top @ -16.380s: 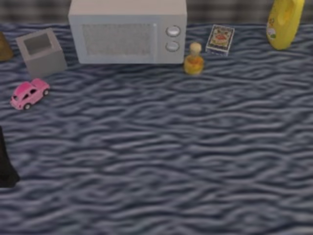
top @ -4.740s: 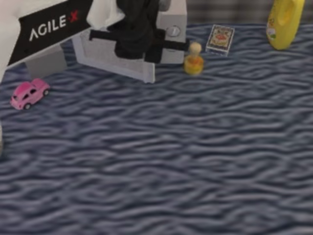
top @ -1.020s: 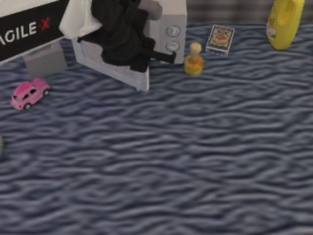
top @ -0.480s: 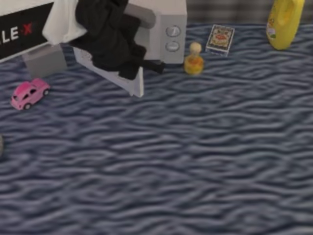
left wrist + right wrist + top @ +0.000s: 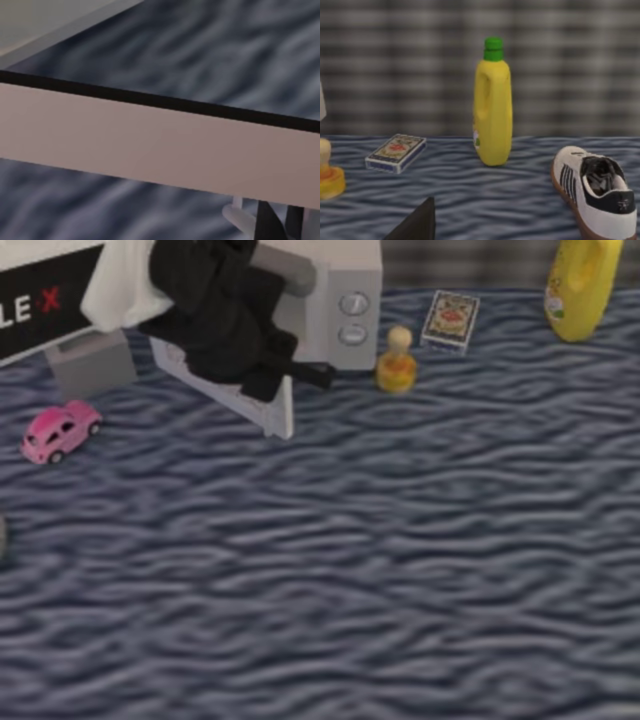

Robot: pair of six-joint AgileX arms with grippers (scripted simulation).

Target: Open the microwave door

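My left gripper [image 5: 300,375] sits at the upper left of the frame, on the microwave door's [image 5: 262,408] swung-out edge; grip unclear. The microwave [image 5: 345,280] stands behind.

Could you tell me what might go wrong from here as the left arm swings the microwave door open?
1. The left gripper sits at the door's free edge; its grip is hidden, so it might slip off before the door is fully open.
2. The door swings towards the pink car, which could be struck if the arc runs wide.
3. The left arm crosses above the grey cube and could brush it.
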